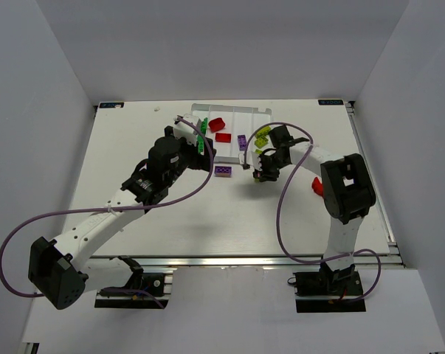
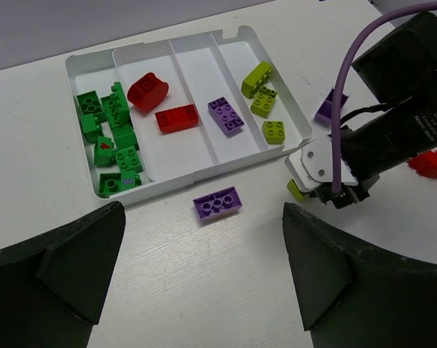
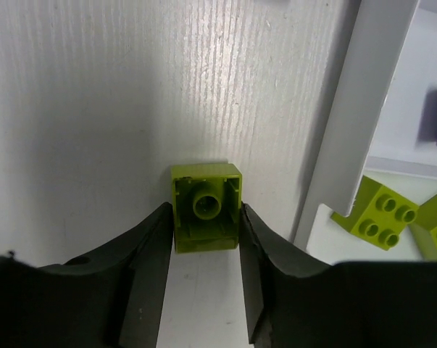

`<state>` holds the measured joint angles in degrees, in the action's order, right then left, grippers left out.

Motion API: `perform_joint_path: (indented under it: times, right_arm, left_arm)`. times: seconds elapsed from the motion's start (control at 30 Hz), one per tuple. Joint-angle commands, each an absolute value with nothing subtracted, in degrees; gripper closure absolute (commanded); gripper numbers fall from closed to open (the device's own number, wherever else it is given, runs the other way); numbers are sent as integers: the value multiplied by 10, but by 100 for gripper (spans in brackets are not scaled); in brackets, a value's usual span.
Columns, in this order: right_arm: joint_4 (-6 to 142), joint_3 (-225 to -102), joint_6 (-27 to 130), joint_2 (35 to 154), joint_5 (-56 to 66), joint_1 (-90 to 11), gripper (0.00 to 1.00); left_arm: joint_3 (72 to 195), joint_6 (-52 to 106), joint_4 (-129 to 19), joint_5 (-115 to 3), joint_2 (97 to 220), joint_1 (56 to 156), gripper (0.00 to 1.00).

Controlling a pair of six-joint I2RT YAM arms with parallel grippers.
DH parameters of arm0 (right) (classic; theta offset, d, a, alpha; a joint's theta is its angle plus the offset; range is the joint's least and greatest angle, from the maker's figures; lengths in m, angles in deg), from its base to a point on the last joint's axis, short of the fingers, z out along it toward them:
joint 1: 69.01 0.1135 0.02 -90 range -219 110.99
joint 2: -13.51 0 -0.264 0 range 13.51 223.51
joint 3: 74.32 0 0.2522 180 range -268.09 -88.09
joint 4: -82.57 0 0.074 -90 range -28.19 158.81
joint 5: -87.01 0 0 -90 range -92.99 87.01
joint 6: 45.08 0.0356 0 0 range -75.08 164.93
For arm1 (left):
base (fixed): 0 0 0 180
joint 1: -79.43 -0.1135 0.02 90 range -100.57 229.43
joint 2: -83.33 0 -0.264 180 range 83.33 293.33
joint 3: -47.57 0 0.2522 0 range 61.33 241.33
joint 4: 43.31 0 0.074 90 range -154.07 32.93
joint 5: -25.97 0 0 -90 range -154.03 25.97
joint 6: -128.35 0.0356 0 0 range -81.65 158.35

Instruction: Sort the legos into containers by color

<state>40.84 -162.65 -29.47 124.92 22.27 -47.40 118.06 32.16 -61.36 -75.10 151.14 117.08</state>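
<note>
The white tray [image 1: 244,110] lies at the table's back, with four compartments holding green [image 2: 111,130], red [image 2: 176,117], purple [image 2: 227,116] and yellow-green [image 2: 263,101] legos. My right gripper [image 1: 263,174] is shut on a yellow-green lego [image 3: 206,206], underside up, just outside the tray's near right edge [image 3: 356,123]. It also shows in the left wrist view [image 2: 327,185]. My left gripper [image 1: 201,151] is wide open and empty in the left wrist view [image 2: 202,250]. It is above the table, short of a loose purple lego [image 2: 217,203] that lies in front of the tray [image 1: 223,171].
Red legos [image 1: 317,186] lie on the table by the right arm and show in the left wrist view [image 2: 430,163]. Another purple lego [image 2: 327,109] lies on the table beside the tray's right side. Purple cables loop from both arms. White walls enclose the table.
</note>
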Motion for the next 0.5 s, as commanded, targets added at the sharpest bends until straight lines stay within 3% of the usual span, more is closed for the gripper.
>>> perform_joint_path:
  times: [0.0,0.13,0.23,0.47]
  right_arm:
    - [378,-1654,-279,1247,256,-482,70]
    - [368,-1676,-242,1225,323,-501,87]
    - [396,-1686,-171,1200,373,-525,93]
    - [625,-1659,119,1171,296,-544,95]
  left_arm:
    - [1178,325,-610,-741,1491,1168,2]
    - [1178,325,-609,-741,1490,1169,2]
    - [1177,325,-609,-741,1489,1169,2]
    - [1178,325,-609,-741,1492,1169,2]
